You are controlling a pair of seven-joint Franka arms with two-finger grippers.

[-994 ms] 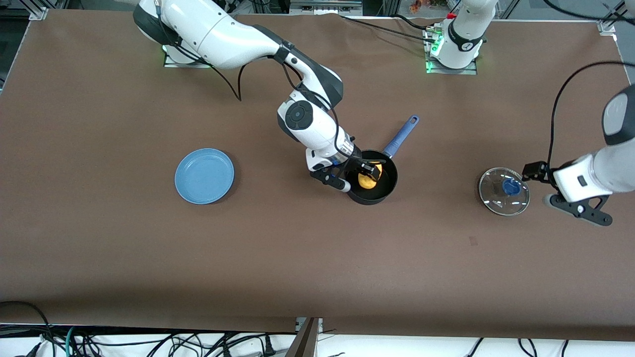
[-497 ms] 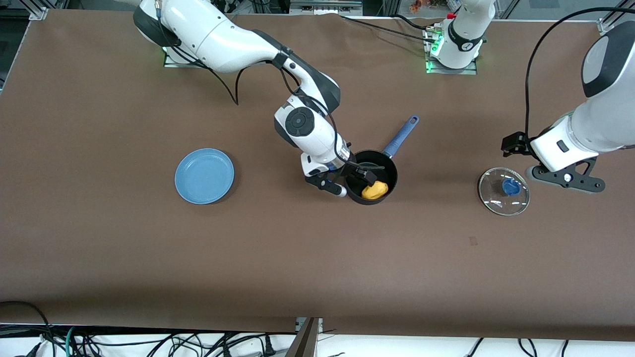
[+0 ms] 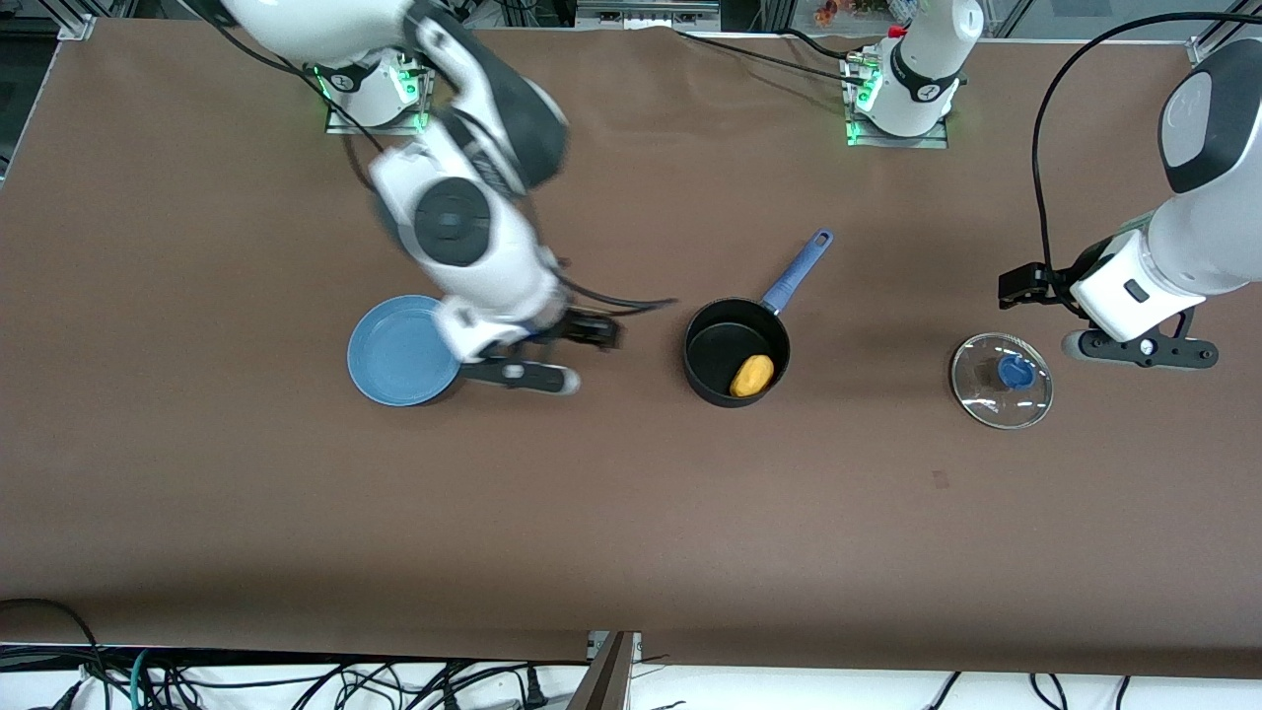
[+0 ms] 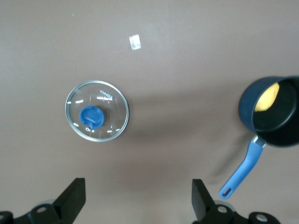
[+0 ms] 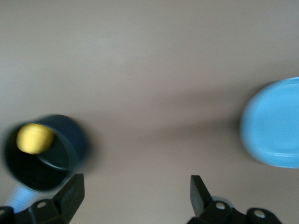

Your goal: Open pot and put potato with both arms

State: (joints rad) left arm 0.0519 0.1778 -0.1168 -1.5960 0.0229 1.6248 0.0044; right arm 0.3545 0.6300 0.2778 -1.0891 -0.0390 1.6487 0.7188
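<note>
The black pot stands uncovered mid-table, its blue handle pointing toward the robots' bases. The yellow potato lies inside it, also seen as the potato and the potato. The glass lid with its blue knob rests flat on the table toward the left arm's end. My right gripper hangs open and empty over the table between plate and pot; the right gripper shows bare table between its fingers. My left gripper is open and empty, raised beside the lid.
A flat blue plate lies toward the right arm's end, partly under the right wrist. A small scrap of tape sits on the brown table nearer the front camera than the lid.
The right gripper opened, let the potato drop into the pot, then rose and swung away toward the blue plate. The left arm lifted off beside the lid toward its base.
</note>
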